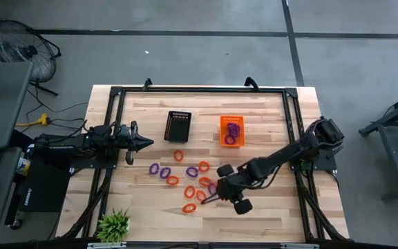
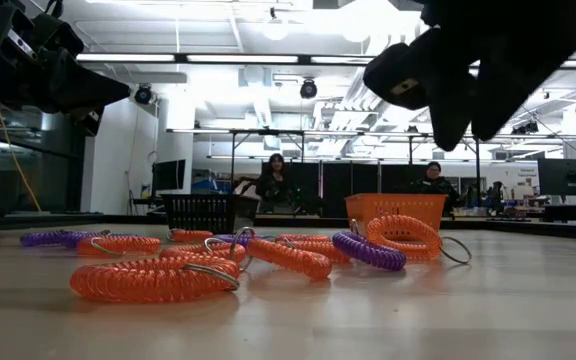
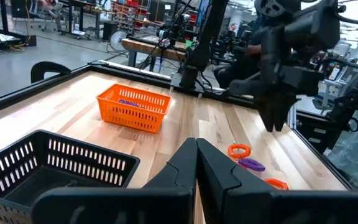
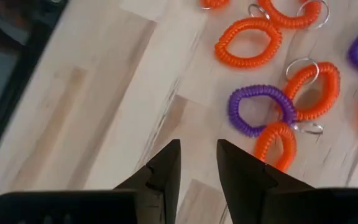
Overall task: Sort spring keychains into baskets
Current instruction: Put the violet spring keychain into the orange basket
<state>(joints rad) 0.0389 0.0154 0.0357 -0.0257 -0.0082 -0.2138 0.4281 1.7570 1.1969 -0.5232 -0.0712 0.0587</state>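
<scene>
A: Your right hand [image 4: 197, 163]?
B: Slightly spread, empty, low over the near keychains [image 1: 192, 185] scattered mid-tabletop [image 1: 268, 214].
A: Left hand [image 1: 146, 143]?
B: Pressed together, waiting left. Farther: black basket [image 1: 177, 126], then orange basket [image 1: 232, 130] holding purple ones.

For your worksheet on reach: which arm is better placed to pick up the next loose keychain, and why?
The right. Its gripper hovers open right beside the loose keychains. The left gripper is shut and waits near the black basket.
</scene>
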